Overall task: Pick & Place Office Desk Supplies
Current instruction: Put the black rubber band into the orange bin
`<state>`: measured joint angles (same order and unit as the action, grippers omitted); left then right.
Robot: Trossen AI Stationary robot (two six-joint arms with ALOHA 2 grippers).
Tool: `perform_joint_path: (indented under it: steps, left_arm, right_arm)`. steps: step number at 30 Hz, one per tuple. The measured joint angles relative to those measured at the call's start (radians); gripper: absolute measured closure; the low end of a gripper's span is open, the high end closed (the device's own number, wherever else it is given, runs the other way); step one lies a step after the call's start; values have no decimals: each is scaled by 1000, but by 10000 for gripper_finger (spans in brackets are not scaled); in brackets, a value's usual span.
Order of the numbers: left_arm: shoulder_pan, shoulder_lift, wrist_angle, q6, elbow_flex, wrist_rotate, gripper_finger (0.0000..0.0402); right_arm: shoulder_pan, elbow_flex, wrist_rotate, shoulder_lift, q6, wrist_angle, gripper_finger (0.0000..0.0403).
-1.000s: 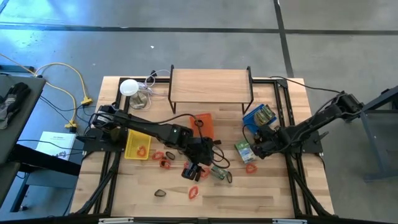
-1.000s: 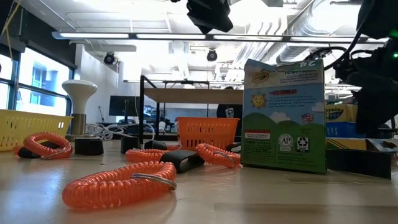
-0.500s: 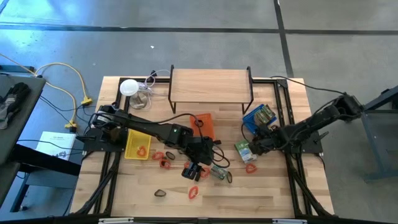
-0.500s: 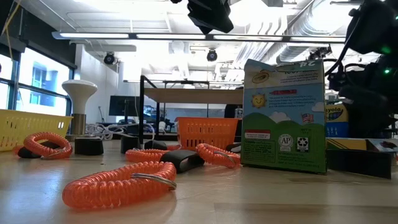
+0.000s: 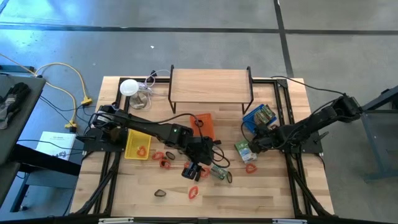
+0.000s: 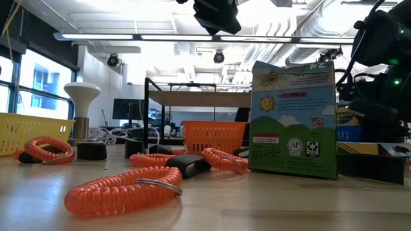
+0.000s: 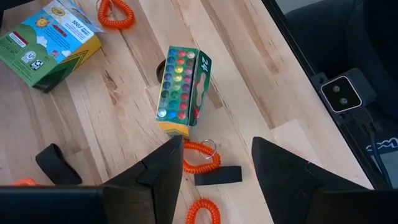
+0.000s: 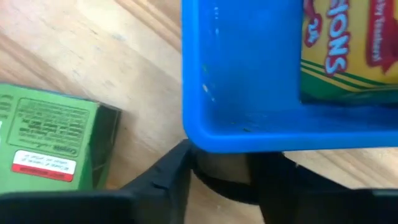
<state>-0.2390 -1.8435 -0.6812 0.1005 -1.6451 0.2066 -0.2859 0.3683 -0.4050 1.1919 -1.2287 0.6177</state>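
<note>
My right tool [image 5: 255, 142] is at the blue plastic tray [image 8: 249, 74] wall (grip? can't tell), so I'd centre it before squeezing. My left tool [image 7: 217, 142] hangs released.

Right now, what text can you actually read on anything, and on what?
"24": top of the green crayon box standing upright in the low view.
"24": end of the crayon box lying flat in the left wrist view.
"100": the green box beside it.
"ONS": yellow box in the blue tray.
Finer print: too small.
</note>
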Motion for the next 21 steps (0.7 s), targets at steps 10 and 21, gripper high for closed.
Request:
perform_joint_path:
  steps: [10,21]
  left_arm:
    - [7,15,-280,41,0,0,215]
    - [-8,54,-493,-51,-1,0,215]
  right_arm:
    - [-10,30,-3,5,30,7,400]
    - [-105,292,-148,4,245,15,400]
